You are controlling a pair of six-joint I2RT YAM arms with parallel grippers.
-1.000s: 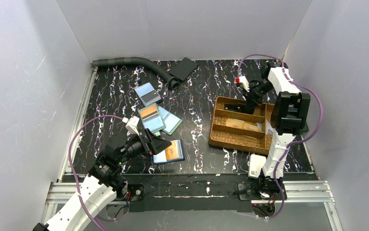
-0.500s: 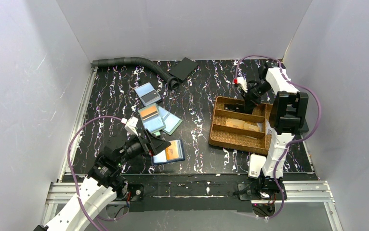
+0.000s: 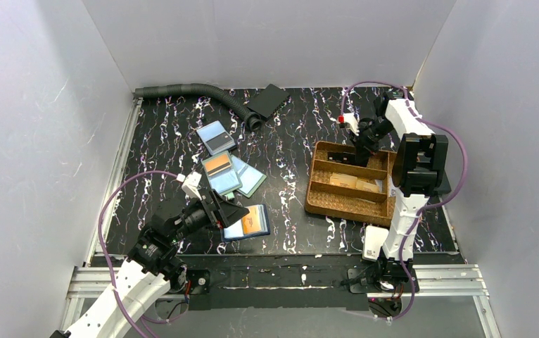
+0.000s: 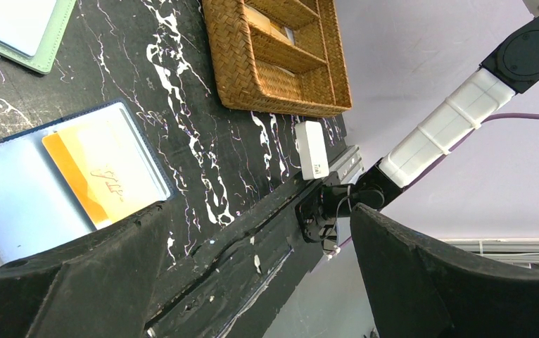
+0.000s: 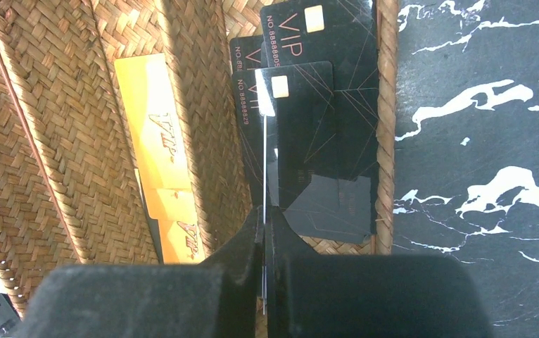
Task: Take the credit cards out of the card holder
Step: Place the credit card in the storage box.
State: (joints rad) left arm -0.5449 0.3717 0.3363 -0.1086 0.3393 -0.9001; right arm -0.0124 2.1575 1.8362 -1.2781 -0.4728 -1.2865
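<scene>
A: Where's the right gripper [image 5: 264,215]?
B: Clenched on a thin card [image 5: 264,141], seen edge-on, over the woven tray [image 5: 48,134] at the right; black cards [image 5: 323,63] lie in the far compartment beneath it.
A: So it's the drop; how to do it well?
B: Go low over that compartment, tip the card flat, then let go; dropped on edge from high up, it may bounce over the rim.
A: And the card holder [image 4: 13,204]?
B: Open at the near left, an orange card [image 4: 91,176] in its sleeve; the left gripper [image 4: 257,211] hangs just beside it, jaws spread wide, holding nothing.
</scene>
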